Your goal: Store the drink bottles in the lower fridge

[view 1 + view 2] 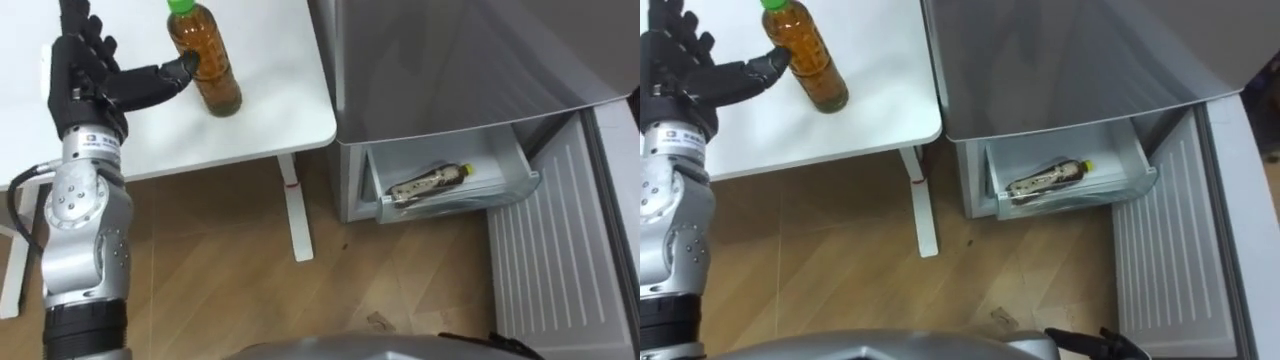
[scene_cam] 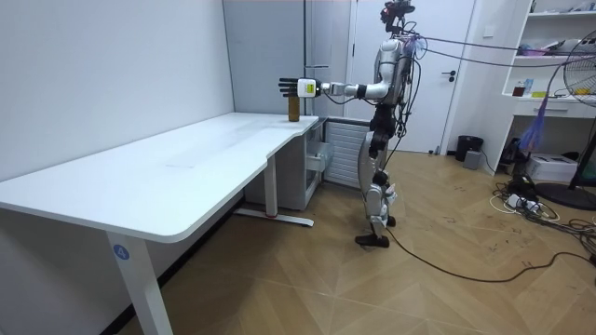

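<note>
Half done: yellow-capped bottle [image 1: 428, 183] inside open lower drawer [image 1: 455, 206] of grey fridge [image 1: 450, 60]; left of fridge, on white desk [image 1: 270, 95], green-capped amber bottle [image 1: 207, 65], near unclenched left hand [image 1: 85, 75].

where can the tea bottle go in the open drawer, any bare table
Drawer: bare floor behind the lying bottle, toward its back wall; the front strip is taken. Table: bare between the tea bottle and the fridge-side edge; the left hand crowds the other side.
</note>
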